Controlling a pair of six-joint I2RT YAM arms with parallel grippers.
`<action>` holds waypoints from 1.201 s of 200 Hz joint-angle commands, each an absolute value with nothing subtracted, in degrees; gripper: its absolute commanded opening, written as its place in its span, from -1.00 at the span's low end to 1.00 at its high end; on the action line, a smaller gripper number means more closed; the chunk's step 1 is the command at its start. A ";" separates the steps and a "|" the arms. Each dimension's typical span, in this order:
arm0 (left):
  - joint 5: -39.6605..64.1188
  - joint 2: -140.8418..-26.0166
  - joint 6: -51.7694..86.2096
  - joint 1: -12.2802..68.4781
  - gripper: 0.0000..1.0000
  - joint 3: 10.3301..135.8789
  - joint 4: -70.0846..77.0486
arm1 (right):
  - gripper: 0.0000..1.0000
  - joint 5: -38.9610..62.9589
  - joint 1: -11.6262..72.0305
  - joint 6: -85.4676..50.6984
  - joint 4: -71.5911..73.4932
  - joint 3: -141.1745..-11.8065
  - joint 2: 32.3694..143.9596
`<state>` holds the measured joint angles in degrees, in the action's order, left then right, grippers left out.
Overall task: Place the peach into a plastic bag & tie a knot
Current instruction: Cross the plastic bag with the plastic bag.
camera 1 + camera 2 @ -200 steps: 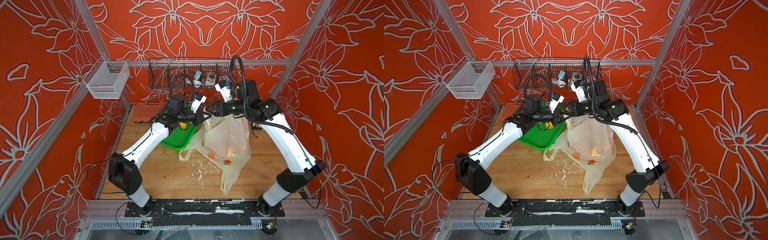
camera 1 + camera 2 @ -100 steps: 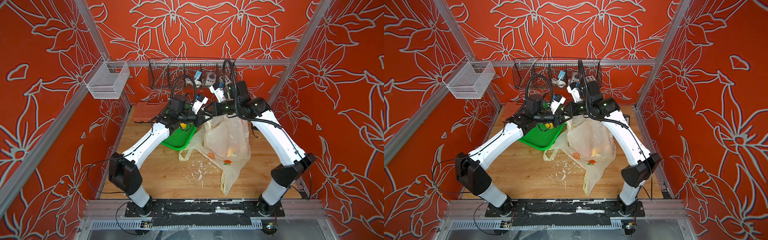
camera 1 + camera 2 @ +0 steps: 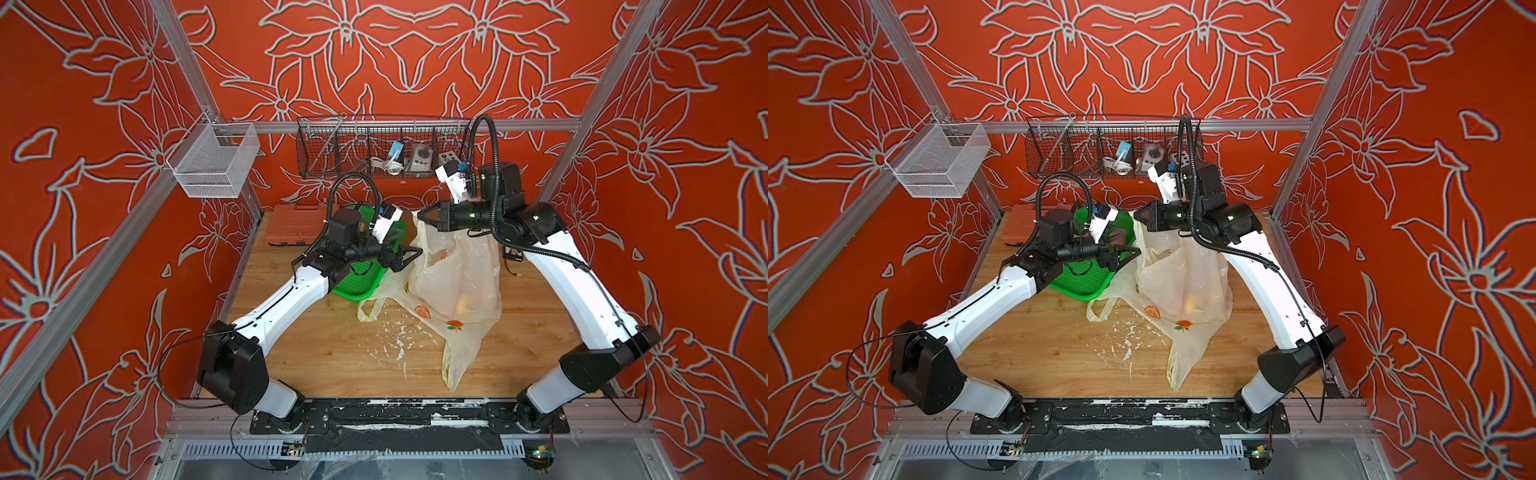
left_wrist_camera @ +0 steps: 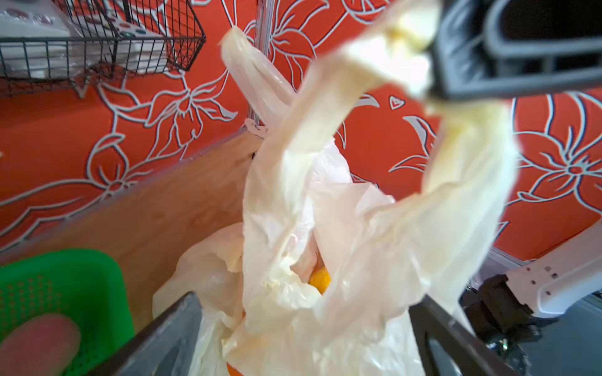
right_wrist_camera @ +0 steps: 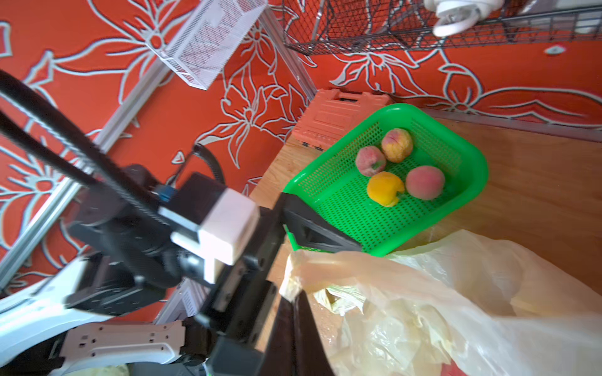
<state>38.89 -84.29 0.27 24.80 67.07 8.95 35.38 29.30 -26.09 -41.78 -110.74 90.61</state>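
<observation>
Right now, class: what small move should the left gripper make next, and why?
Probably lower the open left gripper to the loose handle and grip it: the right gripper holds the other handle up, the peach is bagged, and a knot needs both.

Peaches [image 5: 425, 182] in basket [image 5: 439, 153], left of bag [image 3: 457, 270]

We're in a robot test cell: aluminium frame [image 3: 415, 124], red flower-print walls [image 3: 415, 54] on three sides, wooden tabletop [image 3: 332, 353] beneath the jaws, left arm [image 3: 286, 299] and right arm [image 3: 577, 286] bolted to a black base rail [image 3: 407, 415], a wire basket [image 3: 332, 160] hung beyond the jaws.
</observation>
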 commanded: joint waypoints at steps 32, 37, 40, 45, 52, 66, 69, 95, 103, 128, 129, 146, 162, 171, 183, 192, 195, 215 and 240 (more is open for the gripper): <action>41.11 -85.68 -0.85 27.33 0.99 64.68 29.98 | -1.00 42.23 29.48 -30.14 -37.72 -107.92 87.49; 41.49 -85.78 -0.72 27.33 0.99 64.29 31.59 | -1.00 42.75 29.44 -30.50 -37.01 -107.19 87.18; 41.75 -85.94 -0.58 27.33 0.99 64.11 32.42 | -1.00 43.19 29.40 -30.76 -36.59 -106.88 86.99; 42.38 -86.19 -0.22 27.33 0.99 64.06 33.55 | -1.00 44.17 29.24 -31.25 -35.76 -106.35 86.78; 44.07 -86.75 0.00 27.25 0.99 64.35 34.35 | -1.00 45.88 29.05 -32.17 -34.47 -105.81 86.58; 46.47 -88.33 -0.47 27.16 0.99 65.90 33.82 | -1.00 49.41 28.89 -33.89 -31.81 -105.16 86.20; 46.71 -88.65 -0.68 27.16 0.99 66.23 33.65 | -1.00 50.07 28.91 -34.17 -31.28 -105.17 86.12; 50.56 -92.00 -0.39 26.64 0.96 69.20 34.09 | -1.00 54.16 28.86 -37.30 -26.38 -103.68 85.34; 52.20 -93.12 0.25 26.54 0.83 70.58 34.33 | -1.00 54.45 28.92 -37.63 -25.87 -103.54 85.34; 57.08 -95.85 5.00 26.46 0.25 72.83 36.66 | -1.00 50.71 27.02 -38.13 -26.07 -103.37 85.85; 57.28 -95.87 5.18 26.46 0.23 72.76 36.75 | -1.00 50.54 26.87 -38.23 -26.00 -103.41 85.86; 58.09 -95.25 6.66 26.03 0.00 70.07 38.59 | -1.00 48.31 24.73 -39.55 -25.07 -103.60 86.38; 58.07 -94.41 7.41 25.43 0.22 67.69 39.64 | -1.00 47.69 24.17 -40.04 -24.45 -104.30 86.92; 58.37 -93.95 7.64 25.31 0.51 67.41 39.45 | -1.00 47.85 24.17 -40.63 -24.02 -104.30 87.23; 58.63 -93.61 7.82 25.36 0.74 67.63 38.77 | -1.00 47.84 24.25 -41.71 -22.46 -103.19 87.11; 58.69 -93.71 8.66 25.40 0.84 68.06 38.94 | -1.00 47.55 24.24 -42.14 -21.72 -102.49 86.89; 58.66 -93.77 8.84 25.40 0.87 68.23 38.98 | -1.00 47.43 24.26 -42.24 -21.56 -102.26 86.81; 58.39 -94.61 10.39 25.49 0.99 69.01 40.26 | -1.00 46.57 24.26 -42.57 -20.86 -101.66 86.34; 58.86 -95.96 15.45 26.66 0.99 69.61 45.69 | -1.00 44.21 24.35 -43.32 -19.22 -99.93 85.38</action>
<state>57.08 -95.15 10.46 25.63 67.85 38.57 47.00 24.16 -41.52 -23.24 -101.60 86.98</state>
